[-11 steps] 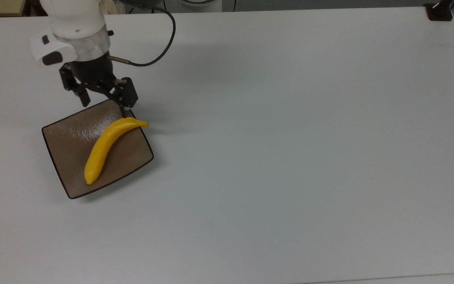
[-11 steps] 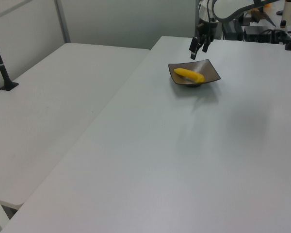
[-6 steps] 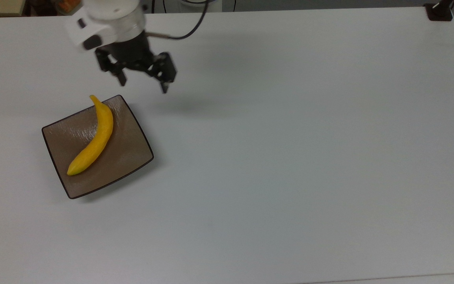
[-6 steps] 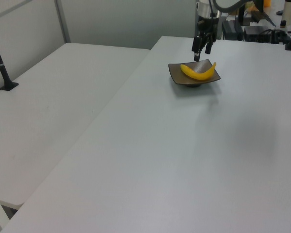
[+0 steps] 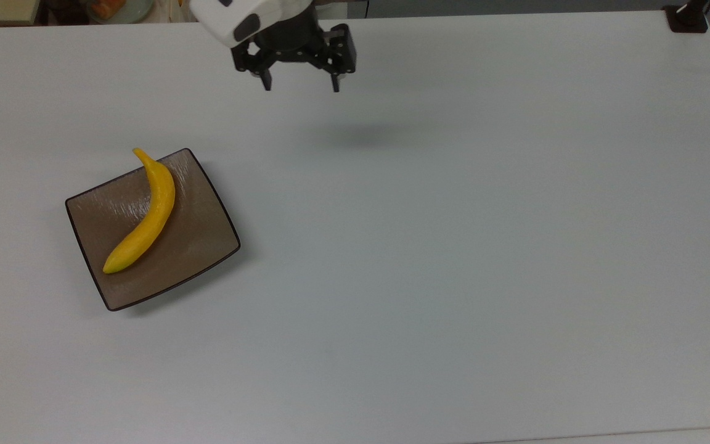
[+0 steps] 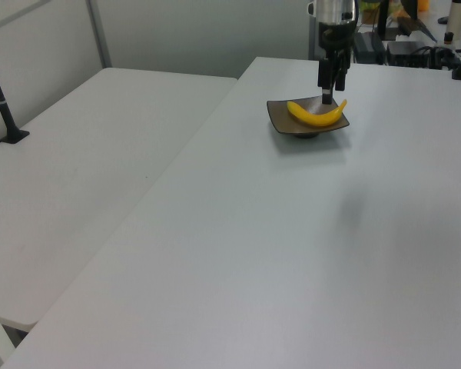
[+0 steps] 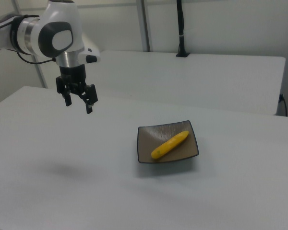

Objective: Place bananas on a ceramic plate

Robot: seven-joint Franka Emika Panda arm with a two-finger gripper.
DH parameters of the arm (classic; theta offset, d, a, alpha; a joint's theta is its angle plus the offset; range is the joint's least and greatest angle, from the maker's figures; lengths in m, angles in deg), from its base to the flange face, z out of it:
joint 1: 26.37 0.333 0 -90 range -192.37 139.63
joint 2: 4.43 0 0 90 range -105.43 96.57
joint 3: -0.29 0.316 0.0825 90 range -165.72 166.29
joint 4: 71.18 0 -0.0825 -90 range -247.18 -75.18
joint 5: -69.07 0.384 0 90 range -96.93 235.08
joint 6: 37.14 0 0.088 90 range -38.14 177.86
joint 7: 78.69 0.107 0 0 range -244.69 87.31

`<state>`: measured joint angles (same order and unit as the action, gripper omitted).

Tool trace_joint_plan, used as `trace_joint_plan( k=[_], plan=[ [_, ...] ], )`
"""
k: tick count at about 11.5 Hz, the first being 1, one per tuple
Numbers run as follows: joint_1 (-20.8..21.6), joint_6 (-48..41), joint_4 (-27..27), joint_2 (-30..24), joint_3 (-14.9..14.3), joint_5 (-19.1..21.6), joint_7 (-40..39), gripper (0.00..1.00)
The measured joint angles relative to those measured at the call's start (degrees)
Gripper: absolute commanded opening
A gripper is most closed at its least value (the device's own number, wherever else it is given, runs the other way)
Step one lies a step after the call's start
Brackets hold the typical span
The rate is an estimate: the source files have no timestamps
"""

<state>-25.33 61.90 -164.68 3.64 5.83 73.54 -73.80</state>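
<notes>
Jaws spread and empty above the table (image 5: 453, 246); banana (image 5: 143, 214) lies on plate (image 5: 201, 240).

The arm is glossy white with rounded casings and a dark grey oval patch on its wrist joint. A silvery ring joins it to the black two-fingered hand (image 5: 300, 84) (image 7: 78, 104) (image 6: 329, 91), built of angular linkages.

- One banana (image 5: 143, 216), a single yellow curved fruit at the left of the top view.
- One ceramic plate (image 5: 204, 231), brown and square, at the left of the top view.
- One robot arm with one hand (image 5: 301, 83), at the top edge of the top view.
- Two fingers (image 5: 265, 80) on it, spread apart.
- Two white counters: one (image 6: 307, 246) across the left view's middle and right, another (image 6: 77, 169) at its left.
</notes>
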Motion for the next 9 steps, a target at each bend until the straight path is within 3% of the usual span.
trace_joint_plan(
  k=[2, 4, 9],
  plan=[
    [0.0, -1.7, -0.1, -0.7, 2.4, -0.4, 0.0, 1.0],
    [0.1, -2.8, -0.6, -1.8, 5.0, -4.0, 0.0, 1.0],
    [0.0, -2.8, -1.0, -2.1, 4.9, -5.4, 0.0, 1.0]
  ],
)
